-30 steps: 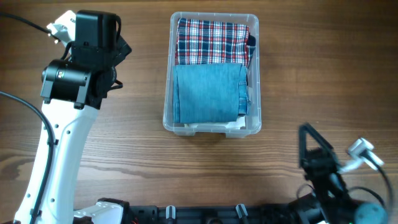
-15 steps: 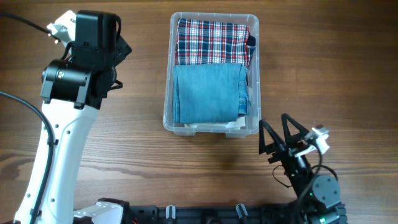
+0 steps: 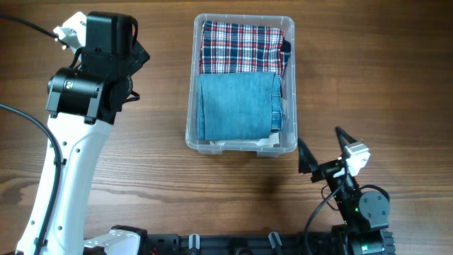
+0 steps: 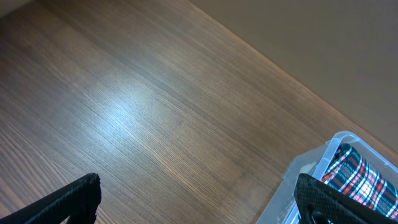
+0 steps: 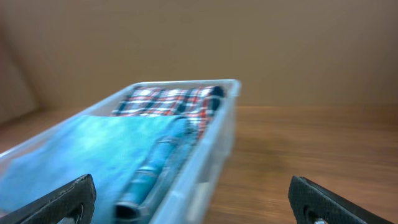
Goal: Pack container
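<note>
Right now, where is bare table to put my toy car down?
Widest bare wood: right of the container, out to the table edge. A narrower strip lies between container and left arm. Crowded: inside the container, full of folded clothes, and its corner by the right end effector.

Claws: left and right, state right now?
Left claw: open, holding nothing.
Right claw: open, holding nothing.

overhead — straight down; wrists — low, oblique; all share container (image 3: 190, 106)
</note>
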Controlling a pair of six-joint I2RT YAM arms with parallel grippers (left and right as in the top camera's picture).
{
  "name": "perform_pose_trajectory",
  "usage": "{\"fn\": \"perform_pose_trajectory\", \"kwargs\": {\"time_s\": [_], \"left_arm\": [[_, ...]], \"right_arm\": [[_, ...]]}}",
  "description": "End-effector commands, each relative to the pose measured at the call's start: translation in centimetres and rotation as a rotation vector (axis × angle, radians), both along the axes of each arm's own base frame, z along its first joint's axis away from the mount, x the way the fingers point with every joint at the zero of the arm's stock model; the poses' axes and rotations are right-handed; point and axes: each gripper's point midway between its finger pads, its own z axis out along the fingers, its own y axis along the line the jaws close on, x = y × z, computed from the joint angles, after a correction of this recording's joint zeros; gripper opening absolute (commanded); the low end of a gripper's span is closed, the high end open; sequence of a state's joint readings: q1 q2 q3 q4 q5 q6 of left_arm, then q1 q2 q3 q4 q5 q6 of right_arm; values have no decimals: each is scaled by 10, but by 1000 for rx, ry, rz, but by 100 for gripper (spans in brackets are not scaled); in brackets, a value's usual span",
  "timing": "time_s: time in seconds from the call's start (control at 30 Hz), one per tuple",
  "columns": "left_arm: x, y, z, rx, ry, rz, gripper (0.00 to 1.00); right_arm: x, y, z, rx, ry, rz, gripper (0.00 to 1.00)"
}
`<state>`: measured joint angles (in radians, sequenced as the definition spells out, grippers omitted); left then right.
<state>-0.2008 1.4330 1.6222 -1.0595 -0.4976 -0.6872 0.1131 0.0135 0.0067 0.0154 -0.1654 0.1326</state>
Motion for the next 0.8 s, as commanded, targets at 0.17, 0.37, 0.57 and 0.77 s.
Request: {"fn": "perform_pose_trajectory", "kwargs": {"time_s": [0.17,0.37,0.57,0.77], "left_arm": [[-2,4,5,9,-14,16,100],[-2,4,5,9,-14,16,100],[-2,4,5,9,-14,16,100],[-2,4,5,9,-14,16,100]], "right_arm": [[5,-33,2,-25,-15,-127,100],[5,-33,2,-24,-14,-127,100],[5,-33,2,-24,-14,-127,100],[5,-33,2,-24,-14,-127,100]]}}
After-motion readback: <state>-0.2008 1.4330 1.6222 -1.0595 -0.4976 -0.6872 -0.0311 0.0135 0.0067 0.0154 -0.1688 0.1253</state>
